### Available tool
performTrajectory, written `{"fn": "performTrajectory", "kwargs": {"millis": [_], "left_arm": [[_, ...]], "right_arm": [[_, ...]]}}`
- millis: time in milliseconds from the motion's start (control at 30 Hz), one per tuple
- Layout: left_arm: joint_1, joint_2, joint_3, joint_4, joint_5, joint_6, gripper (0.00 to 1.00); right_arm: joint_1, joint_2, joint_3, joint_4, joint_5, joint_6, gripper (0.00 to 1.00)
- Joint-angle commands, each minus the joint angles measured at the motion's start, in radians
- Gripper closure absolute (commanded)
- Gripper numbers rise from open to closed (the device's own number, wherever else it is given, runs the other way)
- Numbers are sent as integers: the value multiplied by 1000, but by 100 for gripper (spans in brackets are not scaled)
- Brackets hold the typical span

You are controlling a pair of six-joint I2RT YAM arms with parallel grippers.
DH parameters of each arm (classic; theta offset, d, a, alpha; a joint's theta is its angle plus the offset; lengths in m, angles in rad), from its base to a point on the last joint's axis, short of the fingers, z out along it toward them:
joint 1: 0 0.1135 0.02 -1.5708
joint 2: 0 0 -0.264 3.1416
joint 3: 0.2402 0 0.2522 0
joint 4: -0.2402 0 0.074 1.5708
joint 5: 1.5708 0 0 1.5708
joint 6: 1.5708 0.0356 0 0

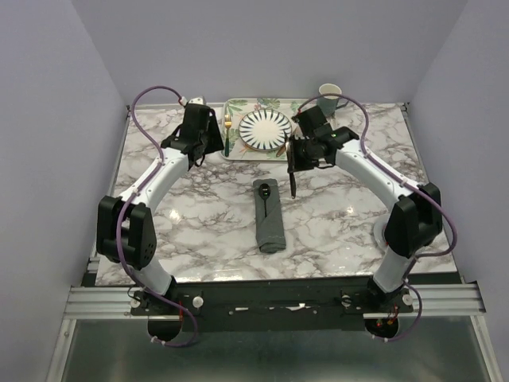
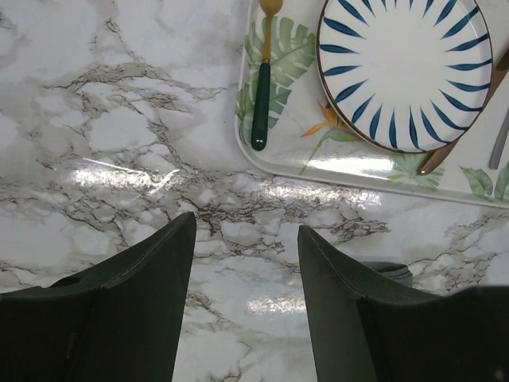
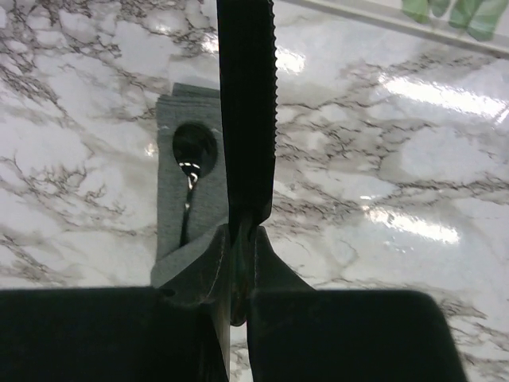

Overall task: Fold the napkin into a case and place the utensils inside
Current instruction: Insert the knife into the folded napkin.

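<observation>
The right gripper (image 3: 242,232) is pinched tight on the knife (image 3: 246,103), whose serrated length runs out beyond the fingers. It hangs over the marble table (image 1: 183,215), just right of the far end of the case (image 1: 270,219). The case lies mid-table as a long narrow pouch, with 1 spoon (image 3: 194,150) tucked in and its bowl showing at the far end. The left gripper (image 2: 246,231) stands well open and holds nothing. It hovers near the tray (image 2: 262,151), where the fork (image 2: 263,76) lies beside the plate (image 2: 406,72).

The step in hand looks like seating the knife. The robot would do best to shift it left over the spoon's bowl, tilt it shallow, and slide it toward the near side under the fold. It should let go only once the cloth covers the knife. Dragging could bunch the pouch, so the free left gripper might pin its near end.

Bare marble lies on both sides of the case. The tray's near rim sits just beyond its far end, so there is little room that way.
</observation>
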Motion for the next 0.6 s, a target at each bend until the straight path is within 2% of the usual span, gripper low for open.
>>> {"fn": "performTrajectory", "kwargs": {"millis": [0,233,567], "left_arm": [[9,-52,-23,39,2,-13,35],[24,-55,-32,39,-1,-12,35],[39,-52,-44,45,3,-16,35]], "right_arm": [[72,99,108,20,88,84,99],[132,214,217,31,139,97,99],[177,303,234,56,202,133,99]]}}
